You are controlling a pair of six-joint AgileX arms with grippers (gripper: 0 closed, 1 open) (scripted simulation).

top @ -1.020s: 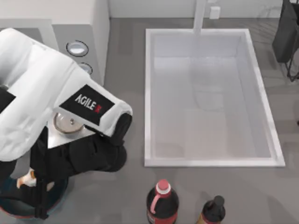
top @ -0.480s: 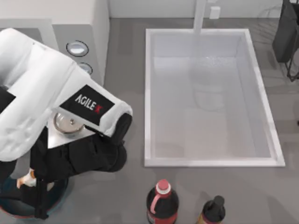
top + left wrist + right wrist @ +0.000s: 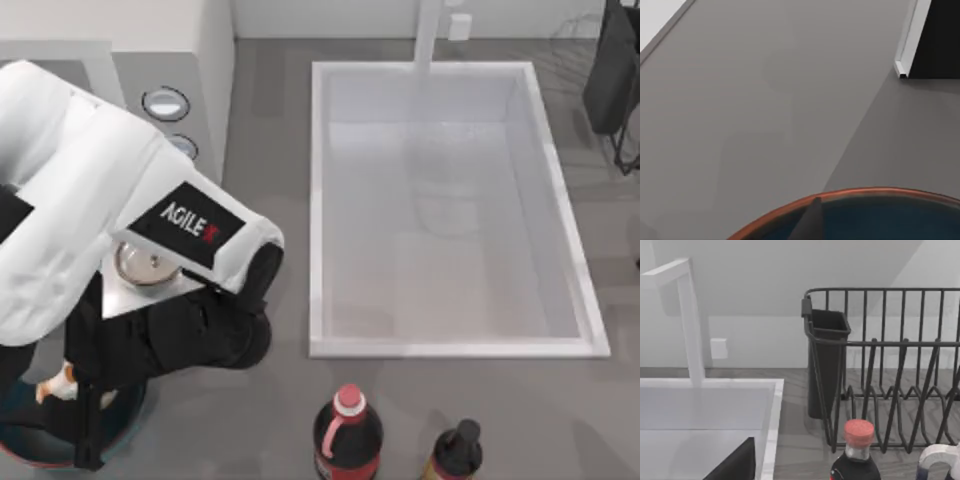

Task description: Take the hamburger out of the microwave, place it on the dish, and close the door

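Peeking, maybe, hamburger [image 3: 57, 385] over dish [image 3: 875, 192]

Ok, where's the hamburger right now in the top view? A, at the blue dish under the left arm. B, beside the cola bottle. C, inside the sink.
A: the hamburger peeks out at the dish beneath the left arm's black wrist.

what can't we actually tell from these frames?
- Left claw state: top view, the left arm covers it above the dish.
- Hamburger: a sliver shows by the arm; whether it is gripped or resting on the dish is hidden.
- Microwave door: the arm and the frame edge hide it.
- Dish contents: left wrist view cuts them off.
- Right claw state: cannot tell.
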